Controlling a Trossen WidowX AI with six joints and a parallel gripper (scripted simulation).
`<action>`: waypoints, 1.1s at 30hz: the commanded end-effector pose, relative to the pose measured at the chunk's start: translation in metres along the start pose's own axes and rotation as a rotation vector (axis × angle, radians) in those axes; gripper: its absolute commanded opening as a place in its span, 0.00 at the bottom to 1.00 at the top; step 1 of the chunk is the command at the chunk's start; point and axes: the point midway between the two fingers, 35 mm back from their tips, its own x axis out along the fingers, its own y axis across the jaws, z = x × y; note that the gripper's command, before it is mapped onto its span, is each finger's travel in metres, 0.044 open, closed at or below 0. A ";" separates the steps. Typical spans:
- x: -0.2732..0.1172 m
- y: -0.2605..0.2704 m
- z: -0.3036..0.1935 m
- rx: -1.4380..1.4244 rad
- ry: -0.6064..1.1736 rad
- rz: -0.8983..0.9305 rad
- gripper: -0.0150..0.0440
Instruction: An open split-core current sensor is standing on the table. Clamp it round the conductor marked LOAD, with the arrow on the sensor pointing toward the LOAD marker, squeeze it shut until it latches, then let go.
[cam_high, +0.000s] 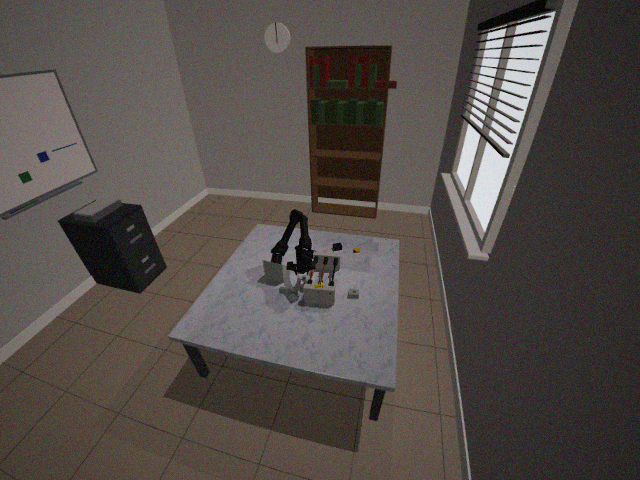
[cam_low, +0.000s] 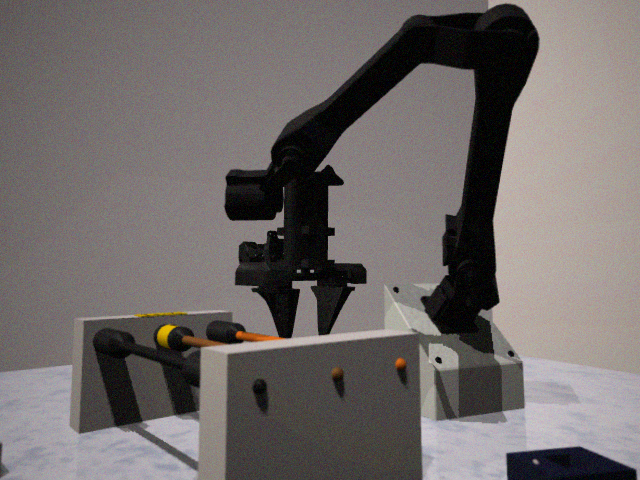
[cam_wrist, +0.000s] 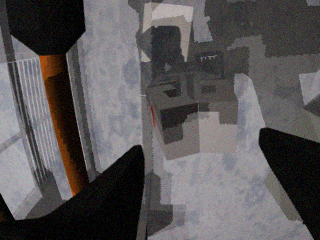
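Observation:
My gripper (cam_low: 305, 322) (cam_wrist: 201, 144) (cam_high: 300, 274) points straight down, open and empty, just behind the fixture's front plate (cam_low: 310, 408). In the wrist view the grey split-core sensor (cam_wrist: 180, 103) stands on the table below and ahead of the fingers, with a thin red mark on its left side. It also shows in the top view (cam_high: 290, 294) as a small grey block left of the fixture. An orange conductor (cam_wrist: 63, 127) (cam_low: 255, 336) runs beside it, apart from it. A brown conductor carries a yellow collar (cam_low: 166, 335). A yellow marker (cam_low: 160, 313) lies on top of the back plate.
A black conductor (cam_low: 149, 353) is the third bar of the fixture. The robot's grey base (cam_low: 465, 361) stands to the right. A dark blue box (cam_low: 568, 462) (cam_high: 337, 246), a small yellow piece (cam_high: 356, 250) and a small grey block (cam_high: 353, 293) lie on the table (cam_high: 289, 335).

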 end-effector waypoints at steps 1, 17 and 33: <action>0.008 -0.001 -0.001 0.012 0.012 0.000 0.80; 0.031 -0.003 -0.004 0.012 0.015 0.001 0.80; 0.027 -0.002 -0.003 0.000 0.005 0.000 0.62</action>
